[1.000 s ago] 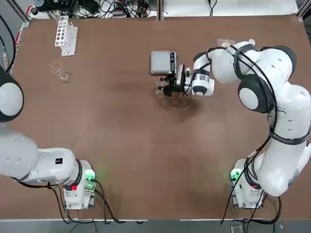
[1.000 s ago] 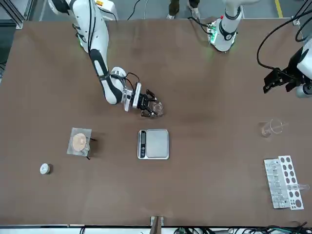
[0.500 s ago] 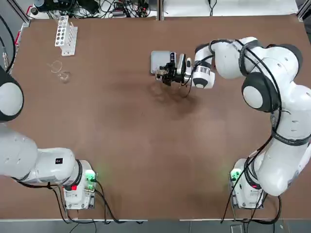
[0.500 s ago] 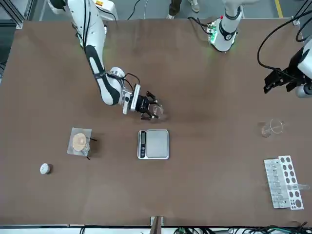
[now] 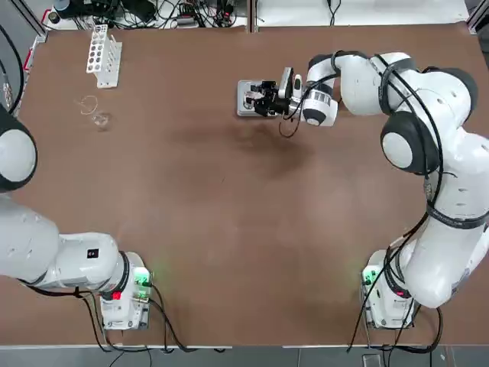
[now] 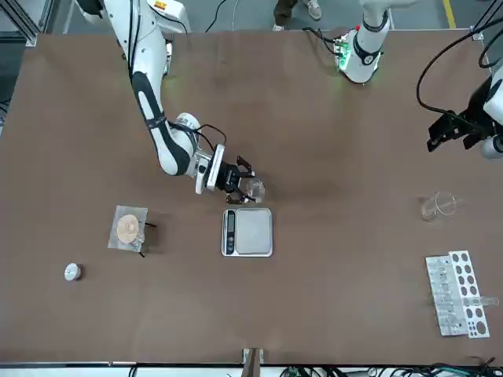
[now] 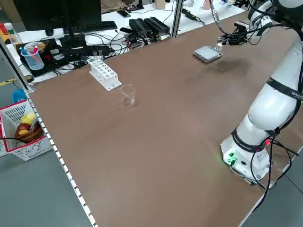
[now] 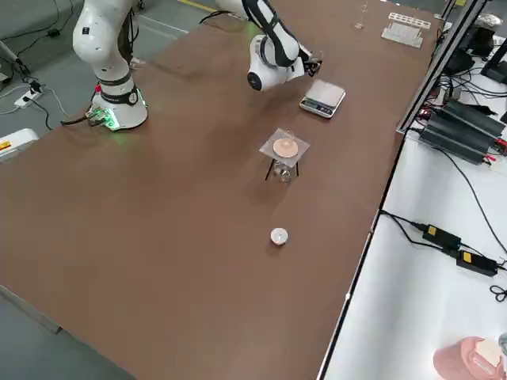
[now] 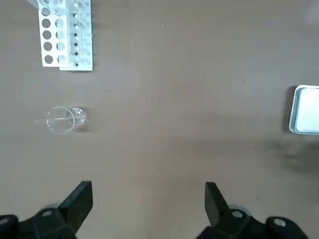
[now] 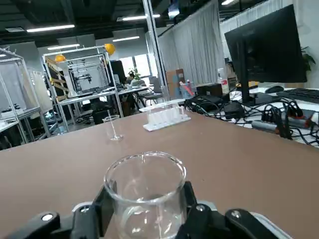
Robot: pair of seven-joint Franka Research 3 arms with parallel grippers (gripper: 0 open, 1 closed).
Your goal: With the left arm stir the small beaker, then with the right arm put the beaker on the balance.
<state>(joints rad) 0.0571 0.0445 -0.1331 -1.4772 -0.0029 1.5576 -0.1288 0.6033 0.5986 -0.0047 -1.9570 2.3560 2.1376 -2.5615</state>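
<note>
My right gripper (image 5: 258, 98) is shut on the small beaker (image 6: 253, 188), a tiny clear glass held upright between its fingers (image 10: 94, 211). From overhead the small beaker (image 10: 144, 191) lies over the balance (image 5: 244, 111), a flat scale with a silver pan (image 6: 253, 232). Whether the glass touches the pan I cannot tell. My left gripper (image 9: 147, 199) hangs open and holds nothing, high over the table's left side (image 6: 444, 129), far from the balance.
A larger glass vessel with a rod (image 5: 95, 113) and a white test-tube rack (image 5: 103, 55) stand at the far left. A wire gauze on a black-legged tripod and a small white cap (image 6: 72, 272) lie to the balance's right.
The right gripper has carried the small beaker away from the robot's base, from the table in front of the balance to over its pan. The left arm has not moved.
</note>
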